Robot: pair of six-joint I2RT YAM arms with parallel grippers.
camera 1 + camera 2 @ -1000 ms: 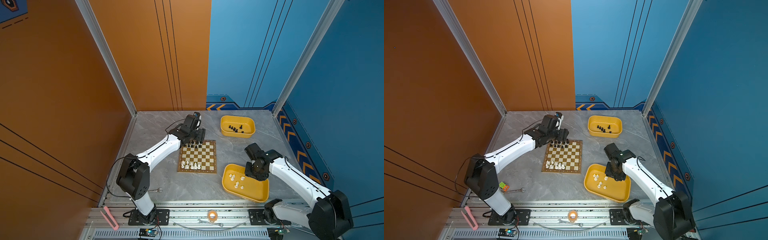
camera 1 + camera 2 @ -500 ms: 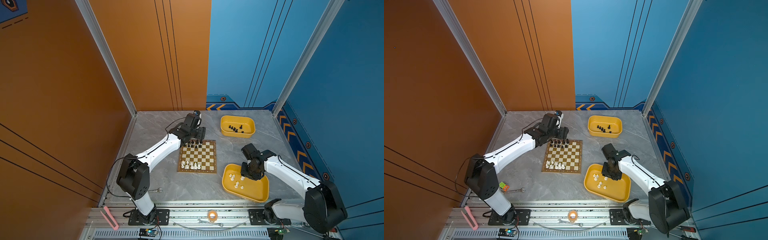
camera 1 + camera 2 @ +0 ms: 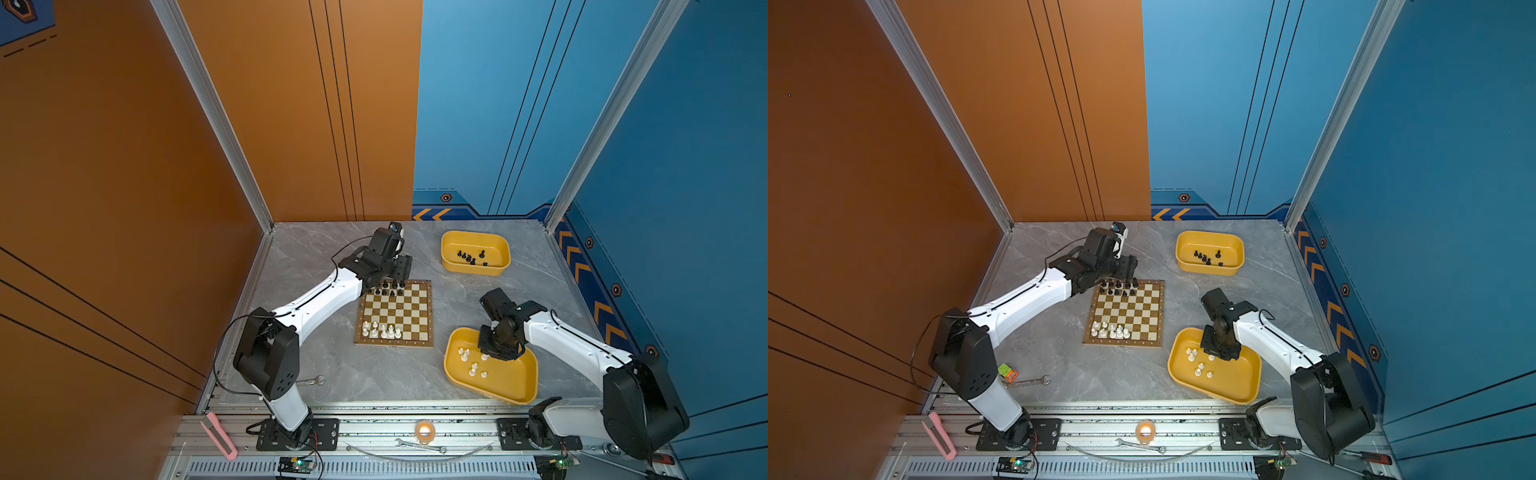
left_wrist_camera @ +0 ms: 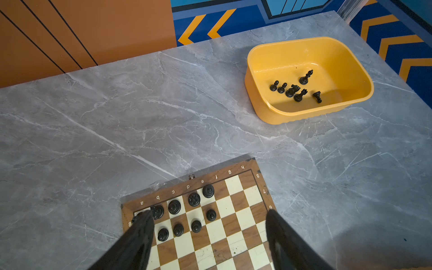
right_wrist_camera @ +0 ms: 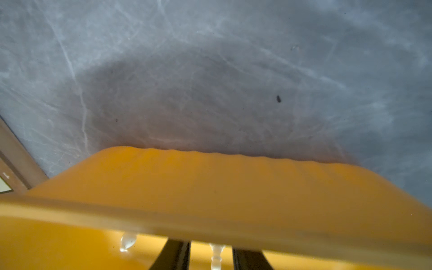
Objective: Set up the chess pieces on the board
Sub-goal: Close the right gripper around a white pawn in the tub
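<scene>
Marble table (image 3: 332, 374) | white piece (image 5: 216, 256) between right fingers (image 5: 174, 256), grip unclear | left fingers (image 4: 138, 238) apart above board (image 4: 236, 243)

I have the left arm (image 3: 320, 303) stretched from its base at 7 o'clock out toward 1 o'clock, forearm almost straight and wrist tipped downward. The left gripper (image 4: 209, 214) stands with its jaws spread wide. The right arm (image 3: 569, 345) runs from its base at 5 o'clock toward 10 o'clock, wrist bent steeply down. The right gripper (image 5: 211, 256) points downward, its fingers (image 5: 174, 256) a narrow gap apart.
</scene>
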